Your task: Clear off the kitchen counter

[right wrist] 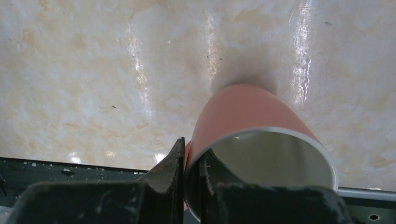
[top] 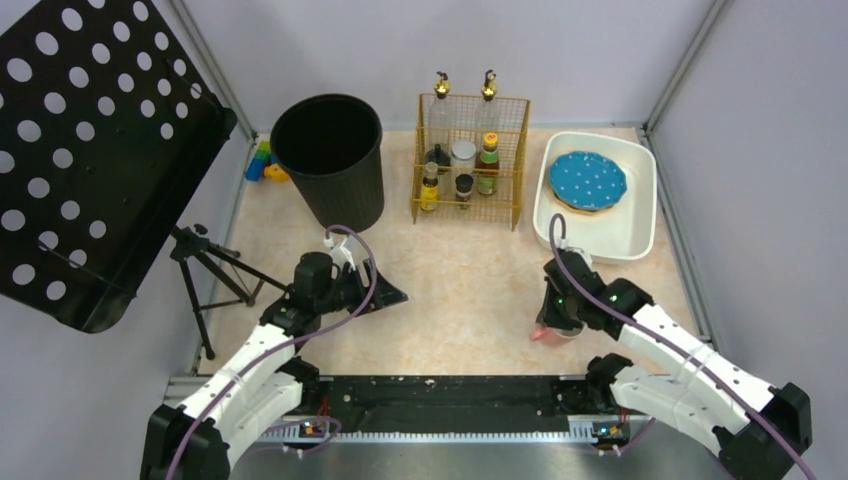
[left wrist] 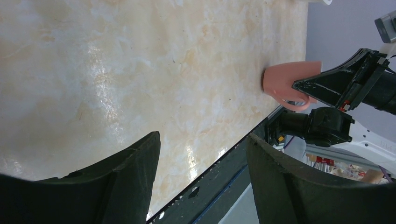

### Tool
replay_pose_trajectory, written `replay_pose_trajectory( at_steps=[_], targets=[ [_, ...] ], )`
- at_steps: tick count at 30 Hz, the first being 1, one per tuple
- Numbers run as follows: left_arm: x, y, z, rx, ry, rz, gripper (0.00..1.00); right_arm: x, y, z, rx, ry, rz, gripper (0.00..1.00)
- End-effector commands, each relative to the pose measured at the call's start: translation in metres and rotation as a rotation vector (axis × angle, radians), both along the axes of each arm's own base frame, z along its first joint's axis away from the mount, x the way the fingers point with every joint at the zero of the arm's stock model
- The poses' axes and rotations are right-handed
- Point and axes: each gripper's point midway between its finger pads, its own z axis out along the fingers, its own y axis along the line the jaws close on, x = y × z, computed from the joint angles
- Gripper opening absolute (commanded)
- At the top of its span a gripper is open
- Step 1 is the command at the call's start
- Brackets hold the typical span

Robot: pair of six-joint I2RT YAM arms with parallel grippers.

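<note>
Right wrist view: my right gripper [right wrist: 192, 156] pinches the pink mug's [right wrist: 243, 109] wall. The mug rests on the kitchen counter [right wrist: 93, 70] by its near edge. Lift vertically, rim level. My left gripper [left wrist: 203, 140] hangs open, empty.

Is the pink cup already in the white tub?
No: the pink cup is at the near edge of the kitchen counter, its rim pinched by the right gripper, while the white tub holds a blue dotted plate.
</note>
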Motion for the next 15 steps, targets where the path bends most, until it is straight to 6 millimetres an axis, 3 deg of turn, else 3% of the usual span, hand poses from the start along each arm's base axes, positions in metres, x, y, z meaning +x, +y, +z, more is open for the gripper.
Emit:
replay_pose_trajectory(
  at_steps=[1,6,9,15],
  targets=[
    [0.010,-0.005,0.020,-0.032,-0.075,-0.018,0.72,0.017,0.017,0.016,0.053,-0.070,0.018,0.00],
    [0.009,-0.006,0.021,-0.032,-0.078,-0.024,0.72,0.033,0.023,0.051,0.057,-0.146,0.030,0.00],
    [0.009,-0.005,0.021,-0.029,-0.077,-0.023,0.72,0.046,0.027,0.084,0.072,-0.219,0.035,0.00],
    [0.008,-0.005,0.021,-0.028,-0.078,-0.023,0.72,0.070,0.022,0.132,0.019,-0.351,0.035,0.00]
  ],
)
